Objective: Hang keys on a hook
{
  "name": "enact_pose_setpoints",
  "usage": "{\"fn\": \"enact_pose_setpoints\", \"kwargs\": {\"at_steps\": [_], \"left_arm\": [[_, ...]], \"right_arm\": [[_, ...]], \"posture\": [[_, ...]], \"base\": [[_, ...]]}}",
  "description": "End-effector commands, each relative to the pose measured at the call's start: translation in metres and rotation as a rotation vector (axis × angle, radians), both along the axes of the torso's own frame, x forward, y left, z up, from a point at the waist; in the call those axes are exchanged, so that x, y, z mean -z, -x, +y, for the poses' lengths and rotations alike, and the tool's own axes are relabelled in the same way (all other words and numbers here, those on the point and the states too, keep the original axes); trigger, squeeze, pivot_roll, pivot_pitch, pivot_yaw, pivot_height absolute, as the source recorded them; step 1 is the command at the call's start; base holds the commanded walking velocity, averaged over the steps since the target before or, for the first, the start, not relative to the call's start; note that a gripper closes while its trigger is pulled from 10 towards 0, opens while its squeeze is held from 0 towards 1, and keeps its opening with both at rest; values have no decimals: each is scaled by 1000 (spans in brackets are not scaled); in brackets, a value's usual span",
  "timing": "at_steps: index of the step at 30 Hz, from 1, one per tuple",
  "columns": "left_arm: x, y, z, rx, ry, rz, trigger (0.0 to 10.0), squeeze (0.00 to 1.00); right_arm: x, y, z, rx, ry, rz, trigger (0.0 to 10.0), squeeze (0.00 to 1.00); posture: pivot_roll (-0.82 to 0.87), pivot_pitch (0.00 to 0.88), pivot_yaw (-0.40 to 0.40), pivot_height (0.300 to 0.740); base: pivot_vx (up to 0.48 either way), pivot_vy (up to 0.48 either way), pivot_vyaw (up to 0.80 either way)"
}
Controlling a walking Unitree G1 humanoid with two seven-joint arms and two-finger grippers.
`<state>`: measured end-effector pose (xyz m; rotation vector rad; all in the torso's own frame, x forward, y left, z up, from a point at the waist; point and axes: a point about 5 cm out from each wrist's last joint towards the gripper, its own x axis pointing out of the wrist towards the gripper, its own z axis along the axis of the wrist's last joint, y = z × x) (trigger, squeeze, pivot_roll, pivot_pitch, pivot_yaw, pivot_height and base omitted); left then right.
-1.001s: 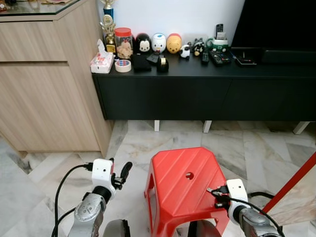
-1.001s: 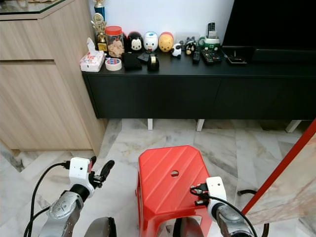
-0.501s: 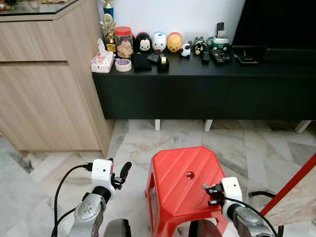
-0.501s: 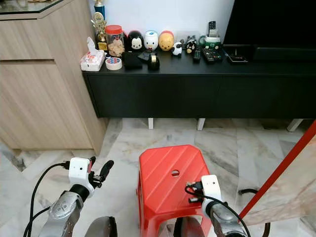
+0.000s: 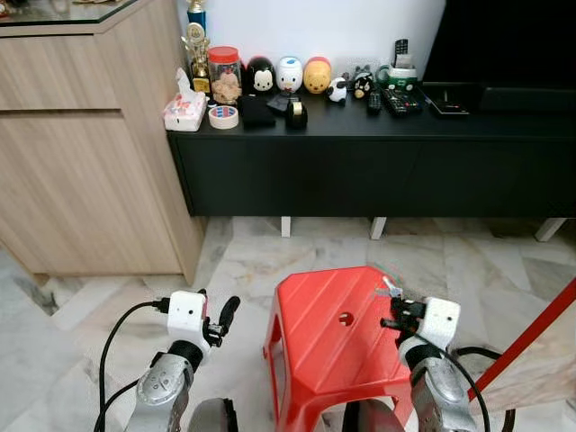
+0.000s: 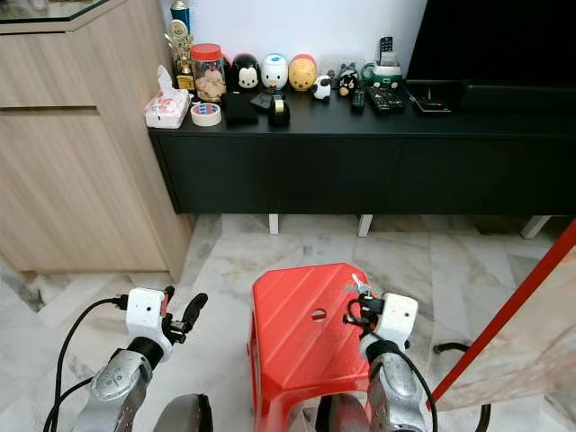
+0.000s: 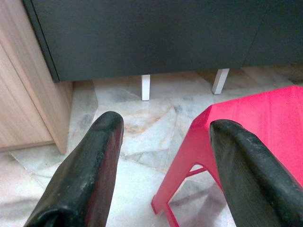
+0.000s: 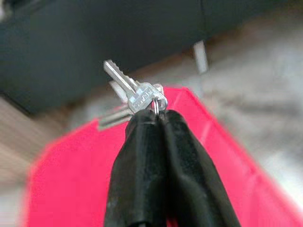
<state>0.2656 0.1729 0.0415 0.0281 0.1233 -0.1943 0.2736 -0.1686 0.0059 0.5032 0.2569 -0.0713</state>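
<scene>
A small bunch of silver keys (image 8: 135, 92) sticks out past the tips of my right gripper (image 8: 158, 116), which is shut on their ring. In the left eye view that gripper (image 5: 393, 306) is raised over the right side of a red plastic stool (image 5: 328, 346), with the keys (image 5: 389, 288) at its tips. My left gripper (image 5: 225, 315) hangs open to the left of the stool, high over the marble floor. In the left wrist view its black fingers (image 7: 102, 146) stand wide apart with nothing between them.
A long black TV console (image 5: 360, 162) stands along the far wall, carrying figurines, a jar, a tape roll (image 5: 223, 117), a tissue pack and remotes. A tall wooden cabinet (image 5: 81, 135) is at the left. A red pole (image 5: 531, 333) slants at the right.
My right arm has swung up and turned, lifting the keys from low at the stool's near right to above its right side. The left arm has stayed put.
</scene>
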Motion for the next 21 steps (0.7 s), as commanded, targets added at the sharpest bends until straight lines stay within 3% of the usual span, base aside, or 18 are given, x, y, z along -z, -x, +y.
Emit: {"fn": "enact_pose_setpoints", "kwargs": {"at_steps": [1, 4, 7, 10, 16, 21], "left_arm": [[1, -1, -2, 8, -10, 1, 10000, 0], [1, -2, -3, 10, -13, 0, 10000, 0], [1, -2, -3, 10, -13, 0, 10000, 0], [1, -2, -2, 3, -17, -3, 10000, 0], [1, -2, -1, -2, -17, -1, 10000, 0], [2, -2, -1, -3, -15, 0, 10000, 0]], "right_arm": [[-3, -1, 0, 10, -59, -5, 10000, 0], [-1, -2, 4, -31, 20, 27, 10000, 0], [0, -2, 5, -41, 40, 36, 10000, 0], [3, -1, 6, -92, 152, 55, 10000, 0], [1, 0, 2, -97, 166, 42, 10000, 0], [5, 2, -3, -109, 201, 85, 10000, 0]], "posture": [[48, 0, -56, 599], [46, 0, -59, 599], [46, 0, -59, 599], [51, 0, -64, 599], [51, 0, -66, 599], [51, 0, -66, 624]], "base": [[0, 0, 0], [0, 0, 0], [0, 0, 0], [0, 0, 0], [0, 0, 0], [0, 0, 0]]}}
